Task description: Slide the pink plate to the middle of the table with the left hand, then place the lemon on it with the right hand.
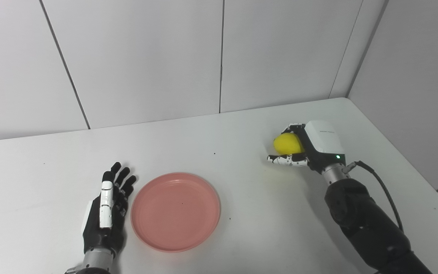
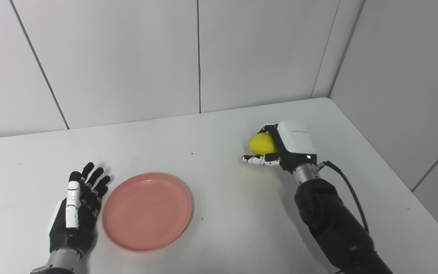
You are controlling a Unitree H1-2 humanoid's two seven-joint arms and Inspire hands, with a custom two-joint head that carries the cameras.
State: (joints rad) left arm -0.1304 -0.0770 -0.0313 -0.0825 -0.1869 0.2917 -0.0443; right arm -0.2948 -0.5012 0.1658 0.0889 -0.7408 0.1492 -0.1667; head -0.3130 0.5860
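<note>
A white counter [image 1: 242,228] fills the lower part of the frame, backed by pale grey wall panels [image 1: 139,57] across the top and down the right side.

The pink plate [image 1: 175,211] lies flat on the counter at lower centre, a little left of the middle of the frame. It is a shallow round dish with a raised rim, and its well holds nothing.

The left hand [image 1: 106,211] sits just beside the plate's left edge, in the lower left of the frame. Its fingers [image 1: 122,182] are stretched out and slightly spread, pointing toward the upper part of the frame, and it holds nothing. Its side does not touch the plate's rim.

The lemon [image 1: 287,143] is at right of centre, well apart from the plate. The right hand [image 1: 310,146] is closed around it: dark fingers curl over its top and far side, while the speckled white thumb [image 1: 285,160] runs along beneath it, pointing toward the left of the frame. Whether the lemon rests on the counter or is raised off it cannot be told. A green light [image 1: 338,156] glows on the hand's white back cover, and a black cable [image 1: 384,192] loops from the wrist down along the dark forearm [image 1: 363,224], which enters from the lower right corner.
</note>
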